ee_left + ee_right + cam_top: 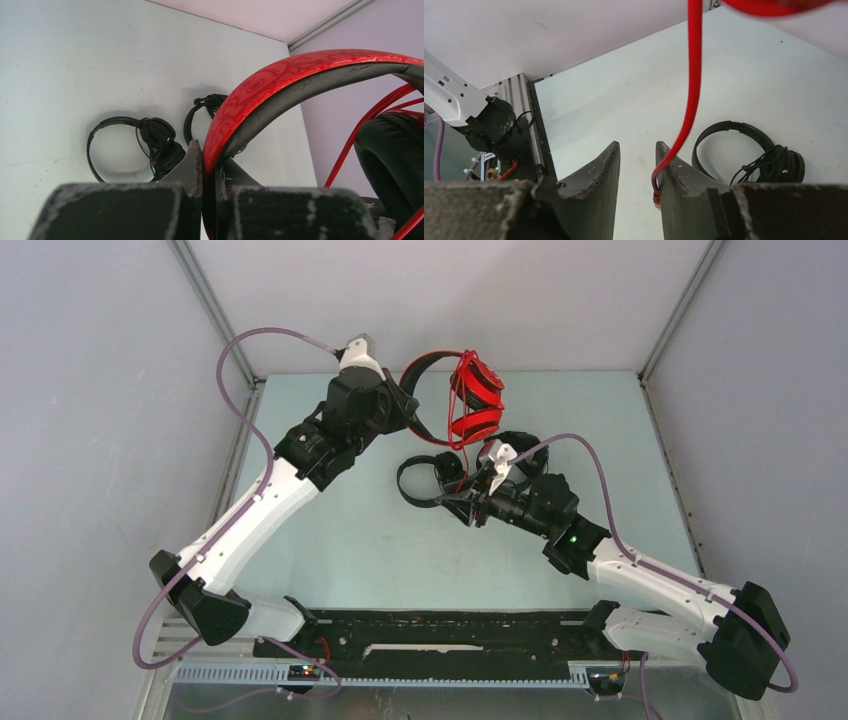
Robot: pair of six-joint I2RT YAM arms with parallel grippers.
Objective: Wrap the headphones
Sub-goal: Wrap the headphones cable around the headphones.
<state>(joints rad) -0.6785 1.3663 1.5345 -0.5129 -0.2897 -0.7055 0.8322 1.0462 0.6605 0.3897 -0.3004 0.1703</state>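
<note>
One red headset, patterned band, pinched in left end effector

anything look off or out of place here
One thing: the red headphones, pinched by the headband in the left gripper, have a loose strand of red cable trailing down to the right gripper. It lies against one finger with the jaws apart, not clamped. No damage is clear.

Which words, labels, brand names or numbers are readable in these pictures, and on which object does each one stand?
No text can be read in any view.
Red headphones: the headband carries a raised ornamental pattern, but no letters or numbers show in it.
Black headset on the table: no marking visible.
</note>
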